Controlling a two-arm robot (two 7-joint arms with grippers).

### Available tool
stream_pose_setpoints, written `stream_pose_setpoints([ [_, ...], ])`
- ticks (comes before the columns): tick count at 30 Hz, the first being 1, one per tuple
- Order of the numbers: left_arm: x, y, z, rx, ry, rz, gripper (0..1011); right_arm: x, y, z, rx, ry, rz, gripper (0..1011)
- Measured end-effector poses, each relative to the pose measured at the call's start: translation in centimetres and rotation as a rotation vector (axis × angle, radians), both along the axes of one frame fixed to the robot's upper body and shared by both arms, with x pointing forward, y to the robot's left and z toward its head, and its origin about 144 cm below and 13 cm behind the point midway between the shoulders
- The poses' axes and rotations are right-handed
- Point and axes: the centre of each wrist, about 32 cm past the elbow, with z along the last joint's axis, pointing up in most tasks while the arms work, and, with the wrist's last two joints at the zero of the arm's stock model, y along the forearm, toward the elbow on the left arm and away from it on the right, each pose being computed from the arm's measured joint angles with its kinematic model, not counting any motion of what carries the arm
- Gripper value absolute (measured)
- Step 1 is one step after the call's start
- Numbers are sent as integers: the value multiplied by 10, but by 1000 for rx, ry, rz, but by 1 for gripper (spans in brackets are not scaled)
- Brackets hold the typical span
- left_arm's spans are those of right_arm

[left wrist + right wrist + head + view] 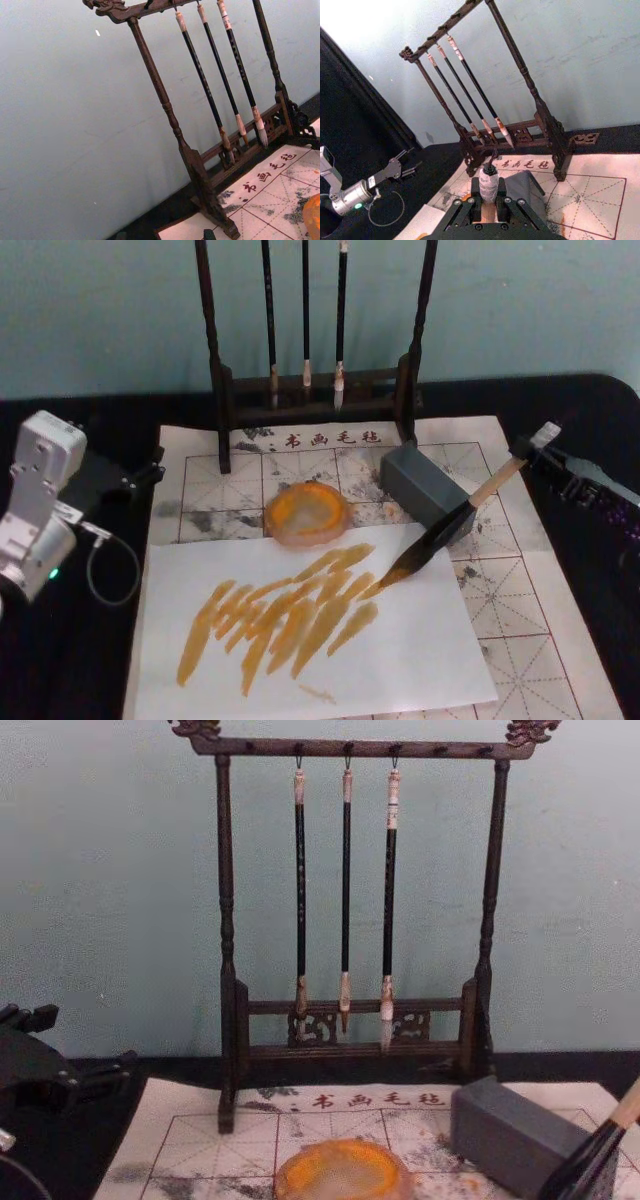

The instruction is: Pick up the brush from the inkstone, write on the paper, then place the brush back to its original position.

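Observation:
My right gripper (pixel 543 440) is shut on the top end of the brush (pixel 450 525), at the table's right. The brush slants down to the left. Its dark tip touches a plain white sheet (pixel 400 660) streaked with orange strokes. That sheet lies over the red-gridded paper (pixel 510 600). The grey block inkstone (pixel 425 485) stands just behind the brush and shows in the chest view (pixel 510 1135) beside the brush's black part (pixel 590 1165). In the right wrist view the whitish end cap (pixel 489 185) sits between my fingers. My left gripper (pixel 148 472) is parked open off the paper's left edge.
An orange dish (pixel 308 512) sits on the gridded paper left of the inkstone. Behind it a dark wooden rack (pixel 225 390) holds three thin brushes (pixel 306 320) against the teal wall. A cable loop (pixel 110 570) lies on the black table by the left arm.

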Motion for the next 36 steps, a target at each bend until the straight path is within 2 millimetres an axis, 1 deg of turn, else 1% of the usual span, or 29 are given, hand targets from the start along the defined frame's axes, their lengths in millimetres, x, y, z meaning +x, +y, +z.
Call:
stream_pose_setpoints([
  [36,0,0,0,0,0,0,1001,-3,-1,1,45,-6,-7,177],
])
